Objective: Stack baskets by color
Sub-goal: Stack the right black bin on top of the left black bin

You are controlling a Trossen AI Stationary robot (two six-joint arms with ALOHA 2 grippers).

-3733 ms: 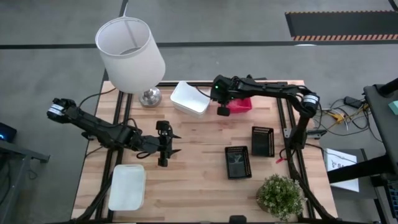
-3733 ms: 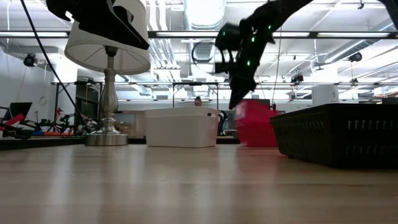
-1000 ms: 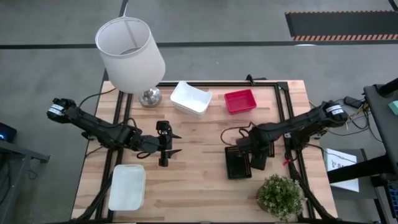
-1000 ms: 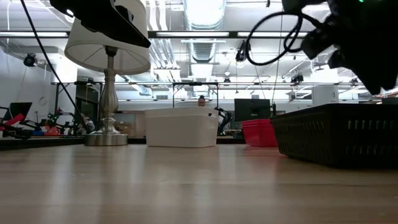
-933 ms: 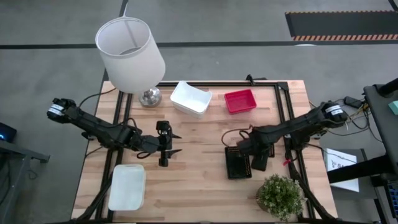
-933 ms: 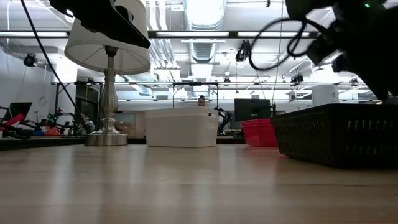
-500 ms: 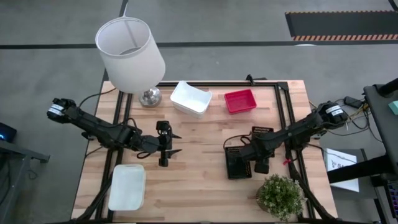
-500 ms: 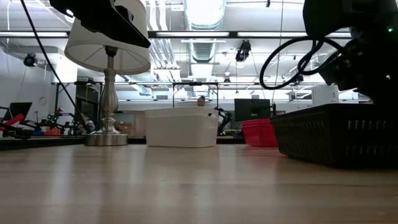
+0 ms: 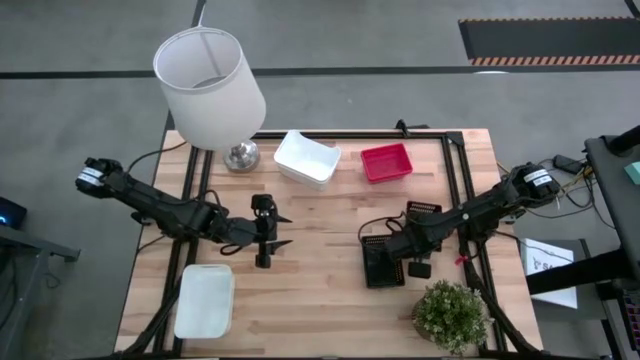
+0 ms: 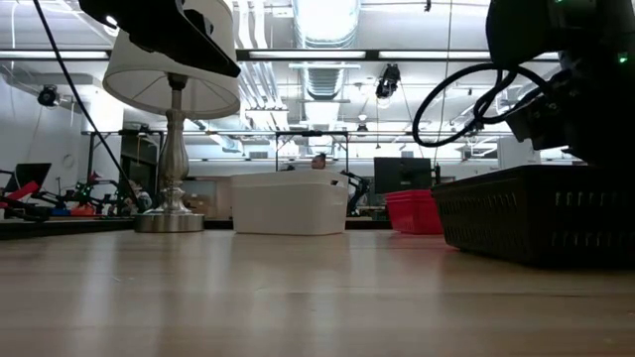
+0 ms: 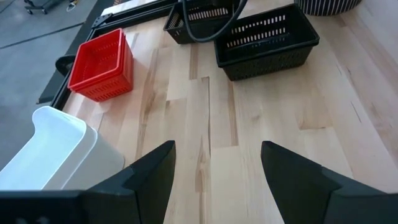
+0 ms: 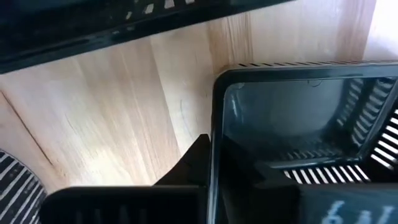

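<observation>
Toward four o'clock on the worktop [image 9: 320, 290], seen from above, the right pincer [image 9: 414, 262] is clenched on the rim of a black basket [image 9: 382, 262]; its wrist view shows one dark finger [image 12: 196, 158] pressed against the outside of that basket's wall. A second black basket [image 9: 422, 213] lies just beside it, to the left and nearer the front edge, much of it clear of the right arm, which reaches in from the three o'clock edge with a cable looping above it. A small potted plant [image 9: 449, 315] stands close by at five o'clock, near the pincer and the held basket.

Toward one o'clock sits a red basket [image 9: 386, 162], apart from the black ones. A white basket [image 9: 306, 158] rests at twelve o'clock, tilted, and beside it at eleven o'clock stands a lamp [image 9: 211, 90] whose wide white shade overhangs that corner. Another white basket [image 9: 205, 300] lies at seven o'clock near the front edge.

The left pincer [image 9: 268, 230] waits over the middle of the worktop, released, its two fingers [image 11: 146, 174] spread wide above bare wood, holding nothing. Its arm stretches in from nine o'clock. Past its fingers the red basket, the white basket and both black baskets lie ahead.

From table height, the near black basket fills the right side and hides most of what stands behind it.
</observation>
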